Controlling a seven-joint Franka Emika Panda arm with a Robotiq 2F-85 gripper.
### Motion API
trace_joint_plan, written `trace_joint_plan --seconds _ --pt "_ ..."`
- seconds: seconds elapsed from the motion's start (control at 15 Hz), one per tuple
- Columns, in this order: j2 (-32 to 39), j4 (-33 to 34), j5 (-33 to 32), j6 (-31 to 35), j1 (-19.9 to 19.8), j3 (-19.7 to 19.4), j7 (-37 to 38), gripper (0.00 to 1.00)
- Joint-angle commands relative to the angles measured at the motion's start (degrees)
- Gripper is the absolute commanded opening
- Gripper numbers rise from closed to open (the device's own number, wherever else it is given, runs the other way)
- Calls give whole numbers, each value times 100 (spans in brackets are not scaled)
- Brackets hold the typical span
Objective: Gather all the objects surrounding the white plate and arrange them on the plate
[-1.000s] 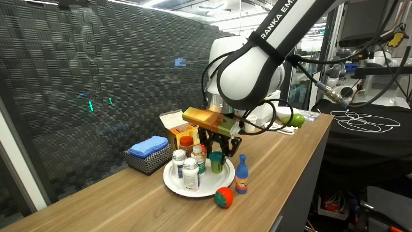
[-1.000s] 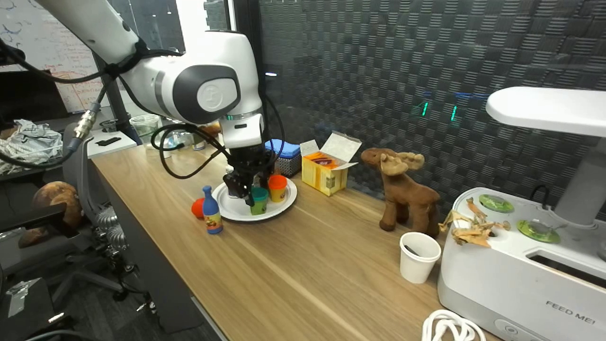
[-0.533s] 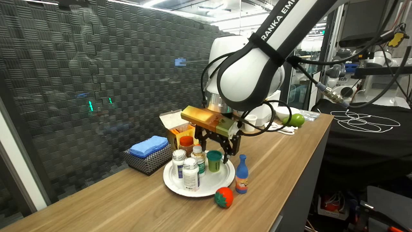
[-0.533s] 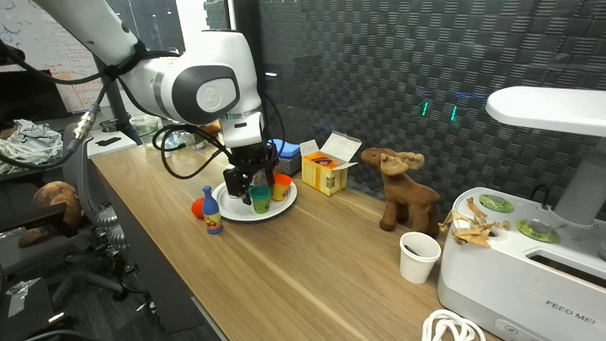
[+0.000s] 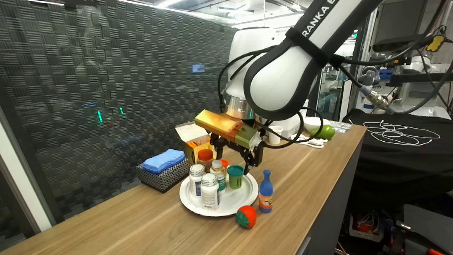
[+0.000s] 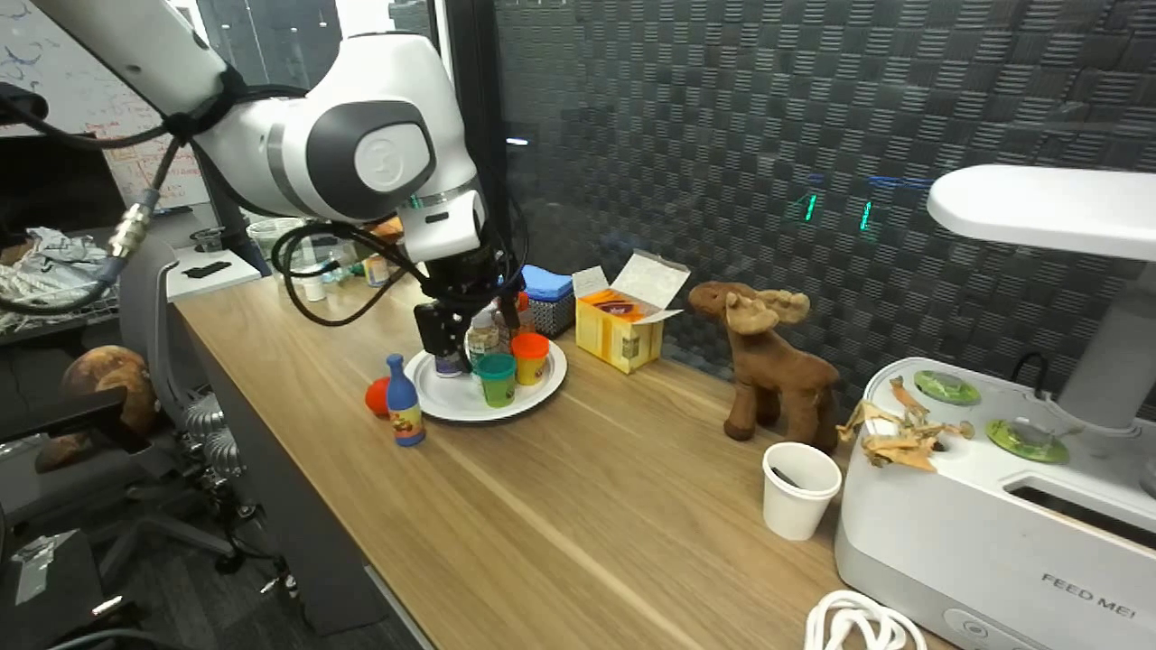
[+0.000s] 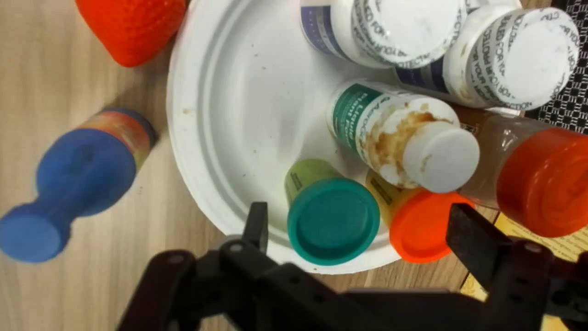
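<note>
1. The fingers [image 7: 471,239] are spread wide, gripping nothing, and hang over the white plate [image 5: 230,203]; in the wrist view the teal-lidded jar [image 7: 333,220] shows in the gap between them.
2. The plate lies flat on the tabletop [image 6: 578,506], set back from its long edge by a strip of wood.
3. On that strip, just beside the rim, are the upright blue bottle [image 5: 266,193] and the red strawberry [image 5: 246,216]; bare wood separates both from the edge.
4. Inside the rim, bare white shows on the side facing these two.
5. Two white pill bottles [image 5: 210,194] and a white-capped bottle [image 5: 218,177] crowd the rest; the teal-lidded jar and an orange-lidded jar [image 6: 531,361] stand near the rim.
6. A red-capped jar [image 5: 205,159] rises behind; its base is hidden, so I cannot tell whether it is on the plate.
7. The wall side is tight: the yellow carton [image 6: 619,338] and a woven box [image 5: 161,179] under a blue cloth [image 5: 164,161] sit near the plate.
8. A long run of bare wood stretches from plate to paper cup [image 6: 799,492].
</note>
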Motion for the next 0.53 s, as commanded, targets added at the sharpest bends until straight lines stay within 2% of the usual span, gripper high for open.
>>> trace_joint_plan --seconds 0.0,0.13,0.33,0.47 --pt "-558 -468 -216 19 140 14 325 100" --pt "-731 -625 -163 -35 119 194 156 100" --pt "-1016 -828 -365 -11 177 348 308 100" --pt "-1238 -887 -935 -89 284 330 774 100"
